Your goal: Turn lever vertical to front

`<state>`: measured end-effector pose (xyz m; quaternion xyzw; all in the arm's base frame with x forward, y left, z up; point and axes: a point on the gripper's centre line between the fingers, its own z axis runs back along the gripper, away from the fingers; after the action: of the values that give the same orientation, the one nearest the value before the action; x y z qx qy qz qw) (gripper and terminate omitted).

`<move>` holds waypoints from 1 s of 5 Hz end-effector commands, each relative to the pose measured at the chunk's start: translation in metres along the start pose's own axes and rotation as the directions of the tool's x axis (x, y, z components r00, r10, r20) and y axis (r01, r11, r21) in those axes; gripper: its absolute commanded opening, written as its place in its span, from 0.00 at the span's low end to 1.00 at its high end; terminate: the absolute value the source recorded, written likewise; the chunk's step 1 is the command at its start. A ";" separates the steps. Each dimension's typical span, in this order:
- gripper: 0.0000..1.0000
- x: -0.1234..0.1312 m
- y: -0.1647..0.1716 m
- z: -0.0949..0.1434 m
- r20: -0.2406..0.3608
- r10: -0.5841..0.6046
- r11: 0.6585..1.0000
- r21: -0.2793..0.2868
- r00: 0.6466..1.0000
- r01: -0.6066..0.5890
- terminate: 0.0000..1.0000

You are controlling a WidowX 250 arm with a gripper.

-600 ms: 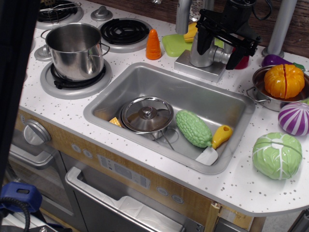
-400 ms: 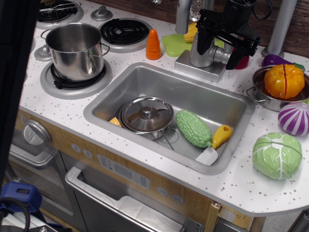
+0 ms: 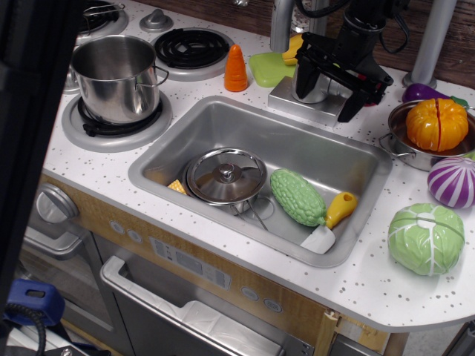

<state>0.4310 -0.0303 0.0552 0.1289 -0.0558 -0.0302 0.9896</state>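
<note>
The silver tap body (image 3: 319,92) stands on its square base (image 3: 297,101) behind the sink. My black gripper (image 3: 326,102) has come down over it, with one finger (image 3: 303,80) to the left of the tap and the other to the right, spread wide apart. The gripper is open. The slim lever on the tap's top is hidden behind the gripper's body, so I cannot tell which way it points or whether a finger touches it.
Sink (image 3: 185,126) holds a pot lid (image 3: 226,176), a green bumpy vegetable (image 3: 297,196) and a yellow-handled spatula (image 3: 332,220). Two tall grey pipes (image 3: 280,22) flank the tap. An orange carrot (image 3: 236,69), a green plate (image 3: 269,68), a bowl with an orange pumpkin (image 3: 436,124) and a pot (image 3: 115,76) are nearby.
My gripper has dropped lower and shifted slightly left and forward, so it now covers the tap's top and the silver stub that showed between the fingers before.
</note>
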 end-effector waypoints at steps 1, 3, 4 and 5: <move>1.00 0.019 0.007 0.045 0.166 0.048 0.998 0.025 0.985 -0.052 0.00; 1.00 0.040 0.008 0.057 0.291 0.092 0.993 0.049 0.952 -0.111 0.00; 1.00 0.045 0.010 0.062 0.363 0.103 0.989 0.062 0.926 -0.135 0.00; 1.00 0.051 0.010 0.070 0.405 0.120 0.986 0.061 0.907 -0.157 0.00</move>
<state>0.4712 -0.0380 0.0831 0.1715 -0.2175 0.0108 0.9608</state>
